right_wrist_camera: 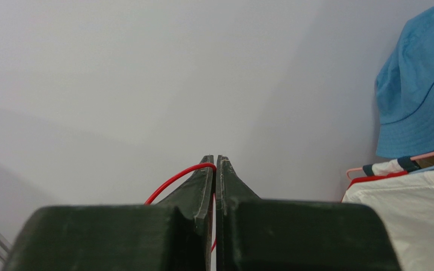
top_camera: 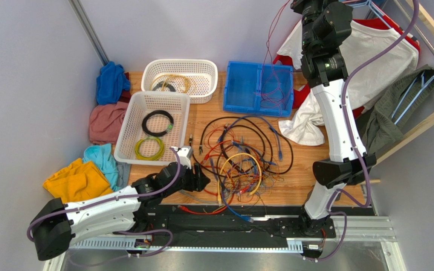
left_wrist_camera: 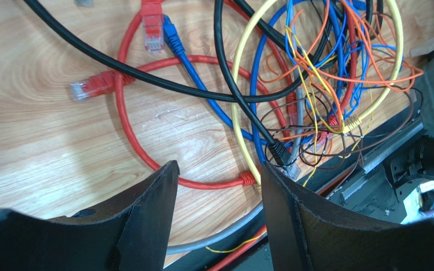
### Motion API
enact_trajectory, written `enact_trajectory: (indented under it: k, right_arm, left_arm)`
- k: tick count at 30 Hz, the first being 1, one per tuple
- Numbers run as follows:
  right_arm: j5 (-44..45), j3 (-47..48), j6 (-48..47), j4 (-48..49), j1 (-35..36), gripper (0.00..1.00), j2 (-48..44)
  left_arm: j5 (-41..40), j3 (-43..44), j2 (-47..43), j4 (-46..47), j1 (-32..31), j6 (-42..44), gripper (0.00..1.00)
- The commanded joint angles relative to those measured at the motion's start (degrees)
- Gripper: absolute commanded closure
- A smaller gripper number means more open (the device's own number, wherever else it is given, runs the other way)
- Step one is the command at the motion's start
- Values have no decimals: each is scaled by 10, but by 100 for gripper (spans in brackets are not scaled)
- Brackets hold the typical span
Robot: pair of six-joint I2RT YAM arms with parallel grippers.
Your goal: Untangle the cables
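The right gripper (right_wrist_camera: 215, 161), clamped on a thin red wire (right_wrist_camera: 174, 182), hangs high above the blue tray (top_camera: 236, 84); a pull could tighten knots in that wire. The left gripper (left_wrist_camera: 219, 169), open over the cables heaped on the worktop, risks pinching several at once

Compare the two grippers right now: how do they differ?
The left gripper is open, while the right gripper is shut on a thin red wire. The left gripper sits low over the cables on the table and holds nothing. The right gripper is raised high, facing the wall. Both have two dark fingers.
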Motion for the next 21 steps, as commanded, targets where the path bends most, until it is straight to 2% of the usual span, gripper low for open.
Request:
enact_trajectory:
  k: [1, 12, 15, 17, 21]
  right_arm:
    - [-17, 34, 21, 57, -25, 100, 47]
    - [-45, 55, 67, 127, -93, 100, 152]
    - [-63, 13, 91, 129, -95, 100, 174]
    - [-64, -84, 104, 168, -94, 100, 168]
    - [-61, -172, 107, 177, -93, 100, 178]
  left_arm:
    - [32, 0, 39, 64, 1, -11, 37]
    - [28, 17, 92, 92, 1, 13, 37]
    - [30, 28, 124, 107, 1, 18, 37]
    - [36, 34, 141, 119, 1, 17, 37]
    - [58, 44, 180, 134, 1, 12, 38]
